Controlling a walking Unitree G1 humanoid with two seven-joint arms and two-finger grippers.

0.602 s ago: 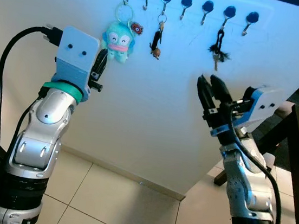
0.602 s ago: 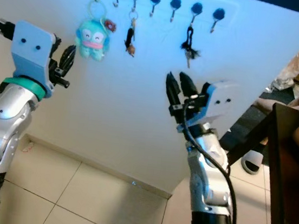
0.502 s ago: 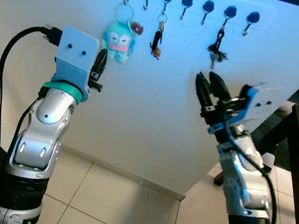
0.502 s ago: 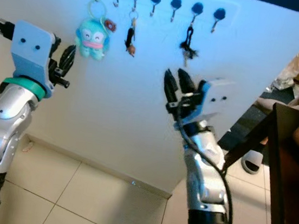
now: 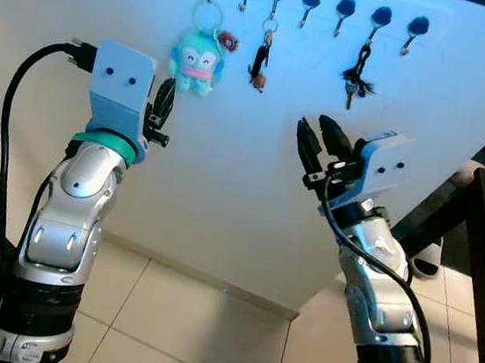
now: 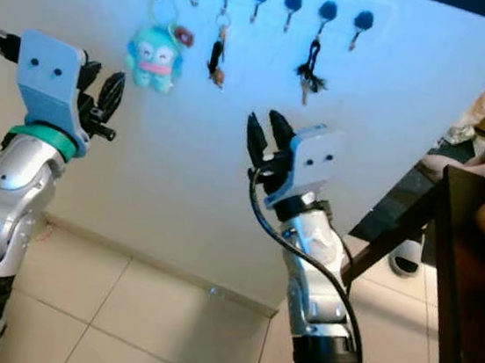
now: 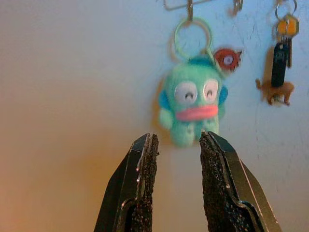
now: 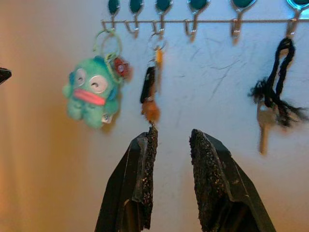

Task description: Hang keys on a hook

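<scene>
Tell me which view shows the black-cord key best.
Right wrist view: the black-cord key hangs large and whole from its hook, brass-coloured blade visible. Both eye views show it small and far; the left wrist view does not settle it.

A smooth, matt white wall [image 5: 224,188] carries a thin metal hook rail [image 8: 203,21] with glossy dark knobs. A soft, fuzzy teal plush charm [image 7: 192,108] hangs from a pale plastic-looking ring. Beside it hang metal keys [image 8: 150,92] with a black plastic fob. A key on frayed black cord [image 8: 275,96] hangs further along. The left pincer [image 7: 176,145] and right pincer [image 8: 169,145] have rough, gritty black pads. The arms are brushed silver metal with matt blue plastic housings. The floor [image 5: 189,326] is glossy pale tile.
</scene>
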